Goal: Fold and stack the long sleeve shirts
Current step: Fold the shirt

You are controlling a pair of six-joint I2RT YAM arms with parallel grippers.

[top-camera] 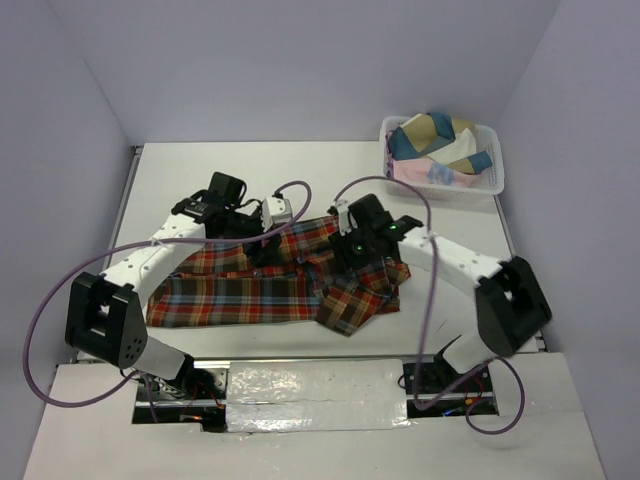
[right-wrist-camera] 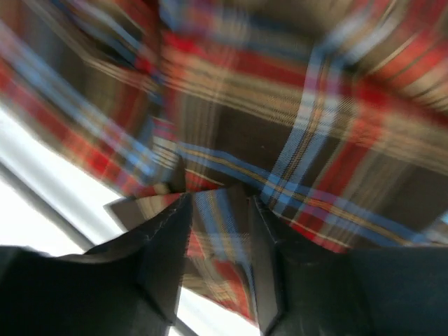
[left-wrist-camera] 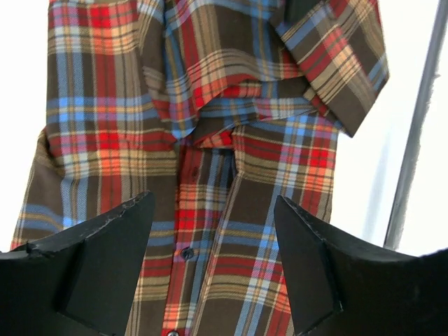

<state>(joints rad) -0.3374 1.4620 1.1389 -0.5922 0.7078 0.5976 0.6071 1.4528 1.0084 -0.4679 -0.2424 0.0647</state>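
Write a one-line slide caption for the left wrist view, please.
Open left hand poised over the plaid shirt, its button placket centred in view.

Plaid shirt covers desk middle, bunched up at its right end. Left arm and right arm reach over it, purple cables looping above. Basket full of cloth blocks far right corner. Far strip and far left corner bare, passable. Thin bare strip along near edge too. Walls close on three sides.
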